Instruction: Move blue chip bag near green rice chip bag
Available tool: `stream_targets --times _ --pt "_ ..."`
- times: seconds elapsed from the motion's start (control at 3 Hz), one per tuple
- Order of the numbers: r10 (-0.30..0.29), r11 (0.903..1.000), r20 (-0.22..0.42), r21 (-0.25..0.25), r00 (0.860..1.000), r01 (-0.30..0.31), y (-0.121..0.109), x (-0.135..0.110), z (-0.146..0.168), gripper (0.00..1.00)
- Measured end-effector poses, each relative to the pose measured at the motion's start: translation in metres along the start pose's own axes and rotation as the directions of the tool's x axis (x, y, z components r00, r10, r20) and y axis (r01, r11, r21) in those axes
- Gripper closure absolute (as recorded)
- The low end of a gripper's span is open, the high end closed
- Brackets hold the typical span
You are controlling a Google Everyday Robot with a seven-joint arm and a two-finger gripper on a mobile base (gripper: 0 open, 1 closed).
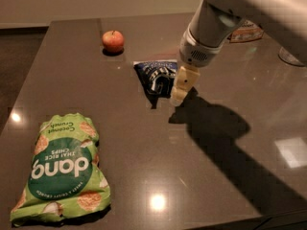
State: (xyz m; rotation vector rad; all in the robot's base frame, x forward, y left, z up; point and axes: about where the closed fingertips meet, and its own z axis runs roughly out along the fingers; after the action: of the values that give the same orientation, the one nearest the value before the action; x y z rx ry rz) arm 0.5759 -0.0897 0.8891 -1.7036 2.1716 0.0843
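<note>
The blue chip bag [154, 77] is a small crumpled navy foil bag with white markings, lying near the middle of the dark table. The green rice chip bag [64, 169] is large and bright green with white "dang" lettering, lying at the front left, well apart from the blue bag. My gripper [180, 89] hangs from the white arm and sits over the right edge of the blue bag, its cream fingertips [183, 83] pointing down at the table. Part of the blue bag's right side is hidden behind it.
A red apple [113, 41] sits at the back left of the table [216, 143]. A packaged item [247, 33] lies at the back right behind the arm. A glass object [290, 57] shows at the right edge. The arm casts a wide shadow to the right.
</note>
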Motion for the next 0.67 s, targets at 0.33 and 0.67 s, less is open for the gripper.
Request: stream_targets --times 0.33,0.67 --pt "-0.007 0.9999 0.009 -0.008 1.000 0.007 -0.009 -0.019 0.012 0.00" --pt "-0.011 0.9996 0.020 -0.025 1.000 0.012 -0.011 -0.029 0.019 0.09"
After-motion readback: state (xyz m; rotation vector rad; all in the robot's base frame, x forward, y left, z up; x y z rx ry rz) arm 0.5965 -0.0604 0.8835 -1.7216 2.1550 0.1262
